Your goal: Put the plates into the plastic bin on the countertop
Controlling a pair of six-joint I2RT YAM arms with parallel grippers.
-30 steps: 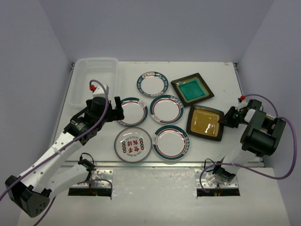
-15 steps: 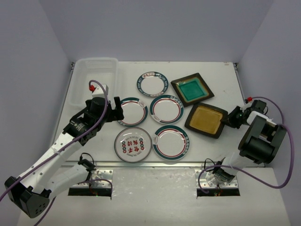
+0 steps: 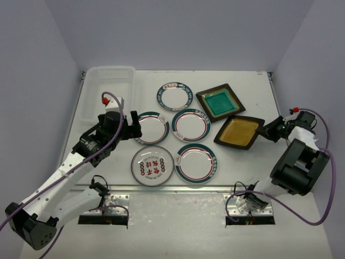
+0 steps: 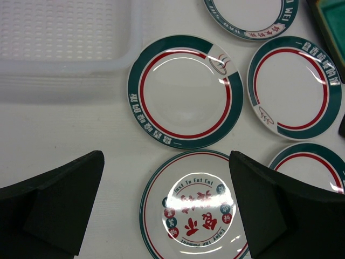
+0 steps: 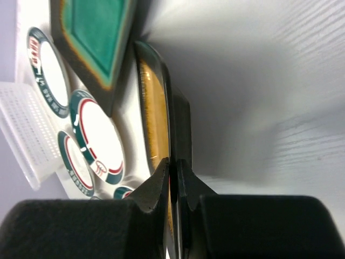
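Note:
Several round white plates with teal rims lie on the countertop (image 3: 253,81), among them one with red characters (image 3: 153,165) (image 4: 197,208). A square teal-centred plate (image 3: 220,103) (image 5: 94,27) lies at the back. My right gripper (image 3: 268,131) (image 5: 173,162) is shut on the right rim of the square amber plate (image 3: 239,132) (image 5: 151,97), which is tilted with that edge raised off the surface. My left gripper (image 3: 135,129) (image 4: 166,178) hangs open above the left edge of the plate behind the red-character one, holding nothing. The plastic bin (image 3: 108,91) (image 4: 64,38) stands at the back left with nothing in it.
White walls close in the countertop on the left, back and right. A metal strip (image 3: 188,188) runs along the front edge, with both arm bases in front of it. The left arm's body reaches across the left front, next to the bin.
The right gripper has closed on the amber plate's right rim and lifted, tipping that edge up and shifting the plate. The left arm has not moved.

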